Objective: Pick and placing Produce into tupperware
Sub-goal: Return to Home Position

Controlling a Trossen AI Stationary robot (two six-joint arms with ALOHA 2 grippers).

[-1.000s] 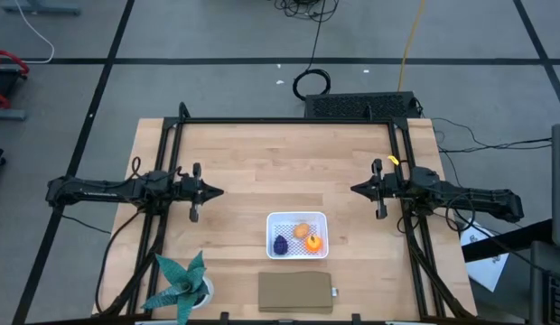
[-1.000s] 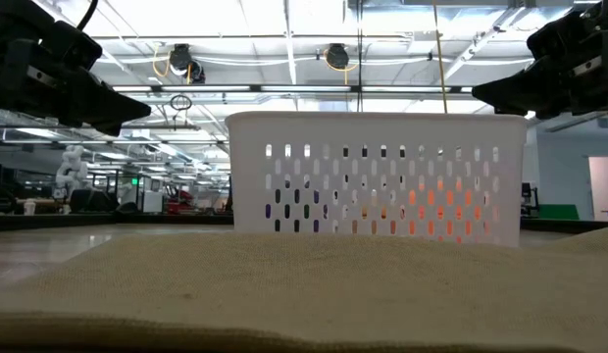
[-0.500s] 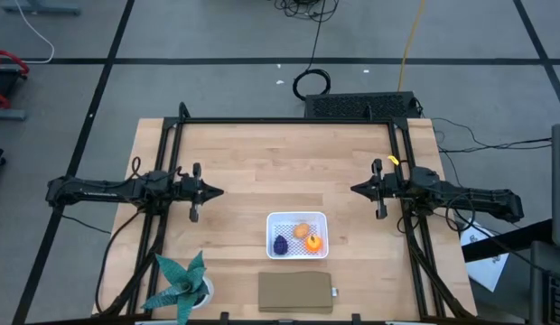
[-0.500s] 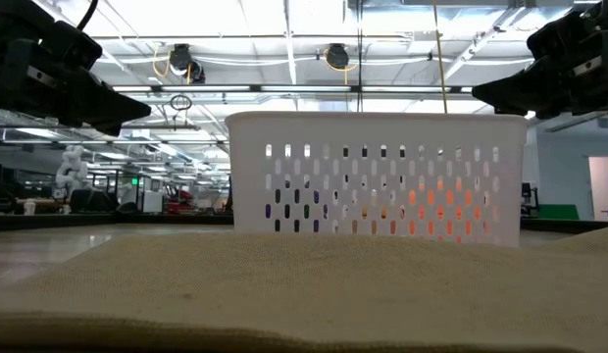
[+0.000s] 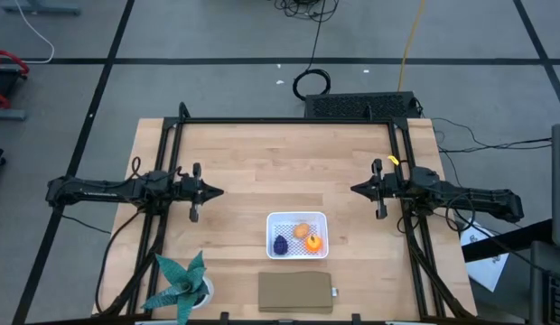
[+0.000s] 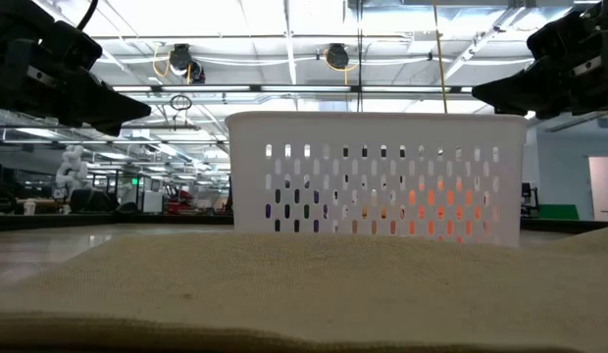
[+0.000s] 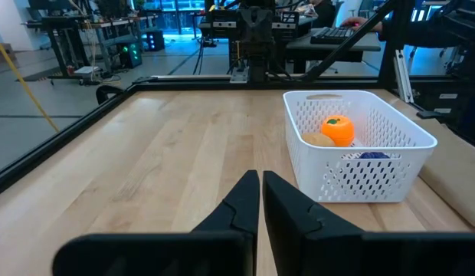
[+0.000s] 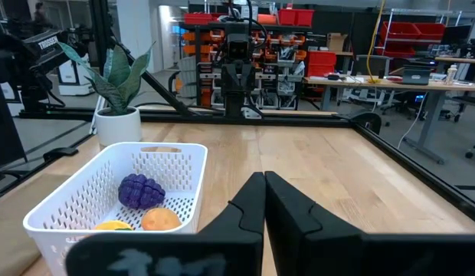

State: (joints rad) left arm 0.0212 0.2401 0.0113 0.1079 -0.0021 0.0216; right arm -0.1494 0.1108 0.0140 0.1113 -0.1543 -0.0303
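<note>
Left gripper (image 5: 217,192): fingers (image 7: 239,208) pressed together, nothing between them. Right gripper (image 5: 355,189), same story: fingers (image 8: 250,205) closed up and empty. Both hang above the table (image 5: 280,153), one at each side, tips pointing in toward the middle, well apart from everything on it. Between them, nearer the front edge, sits the white basket (image 5: 270,233), and all three pieces are inside it: the orange one (image 5: 315,242), the purple one (image 5: 280,245) and the tan one (image 5: 302,230). The job looks done to me, so the risks are small. The main one is a low sweep across the front clipping the basket wall. It looks light, so it could tip and let the pieces roll out. The plant (image 5: 183,283) at the front left corner could catch a wide swing on that side. The brown slab (image 5: 295,292) lies just in front of the basket, flat and hard to upset.
</note>
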